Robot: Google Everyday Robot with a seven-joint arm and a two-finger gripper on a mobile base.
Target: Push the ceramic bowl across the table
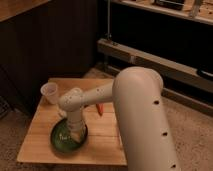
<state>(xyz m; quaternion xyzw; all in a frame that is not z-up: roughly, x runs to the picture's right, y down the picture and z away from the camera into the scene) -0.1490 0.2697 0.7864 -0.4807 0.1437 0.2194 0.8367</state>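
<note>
Dark cabinets back my one view; on the table (37, 142) the bowl (60, 138) sits at 7 o'clock near the front edge, upright, round, no long axis. My gripper (75, 133) rests inside it; whether it's wide or narrow I cannot tell. Pushing toward 6 could drop the bowl off; pushing toward 11 could hit the cup (50, 92).

Ceramic bowl (61, 136) — round, shallow, glossy dark green with a paler centre. It sits upright on the surface (102, 137), toward the near edge and the left side as the camera sees it. Surface — small, low, rectangular, light wooden plank top. The hand (75, 134) reaches down into the bowl's right half; contact cannot be confirmed.
</note>
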